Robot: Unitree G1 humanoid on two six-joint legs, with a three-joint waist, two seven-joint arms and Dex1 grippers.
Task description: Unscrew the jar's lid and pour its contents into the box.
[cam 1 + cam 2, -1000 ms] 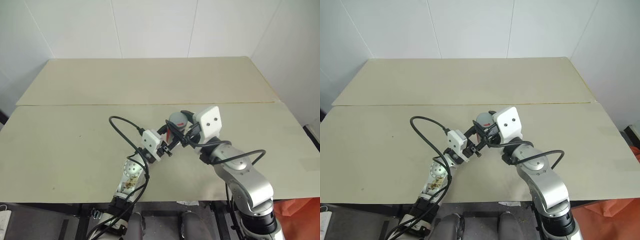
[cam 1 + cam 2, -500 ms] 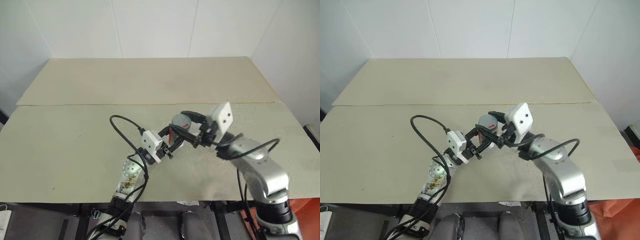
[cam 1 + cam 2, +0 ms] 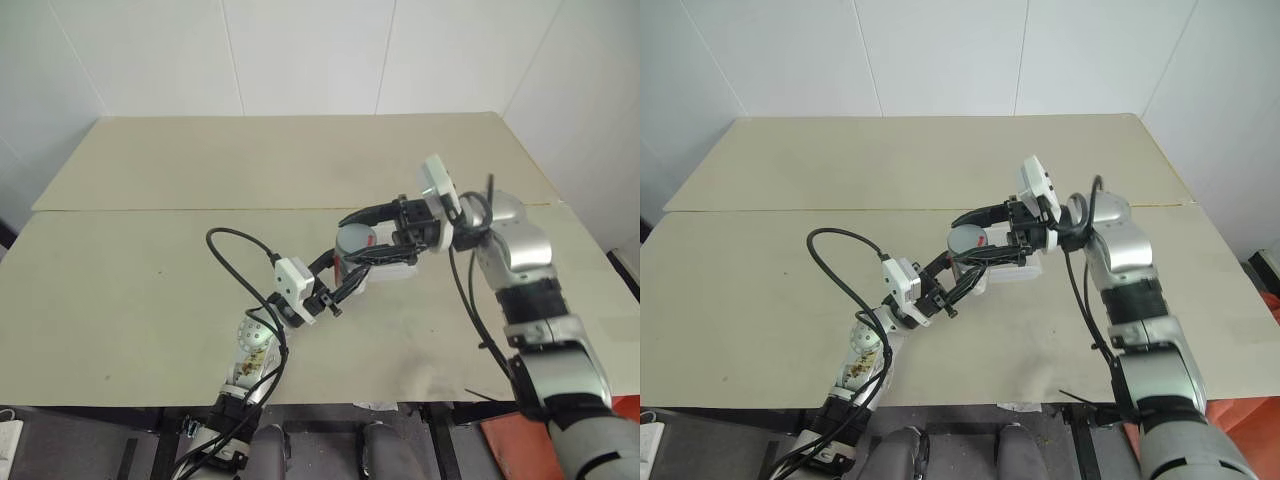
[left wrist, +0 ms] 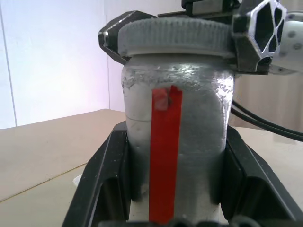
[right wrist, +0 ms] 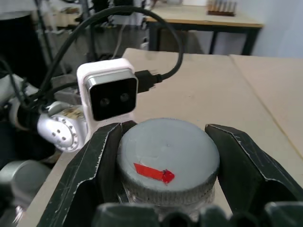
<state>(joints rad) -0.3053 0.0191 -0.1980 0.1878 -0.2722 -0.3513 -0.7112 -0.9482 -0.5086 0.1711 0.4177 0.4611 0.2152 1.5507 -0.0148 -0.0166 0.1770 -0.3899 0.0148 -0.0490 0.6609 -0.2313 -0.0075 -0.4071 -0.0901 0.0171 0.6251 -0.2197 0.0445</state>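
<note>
Both pincers on the jar
The left gripper (image 4: 173, 208) pinches the jar (image 4: 176, 146) by its body; the right gripper (image 5: 168, 165) clamps the lid (image 5: 168, 158) on top.

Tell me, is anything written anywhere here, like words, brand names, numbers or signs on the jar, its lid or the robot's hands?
No readable words, numbers or brand names.
Jar: a plain red vertical stripe on its side, no lettering.
Lid: a small red arrow-like mark on top, no lettering.
Left gripper and right gripper, each shut on the jar or lid: no labels visible.
</note>
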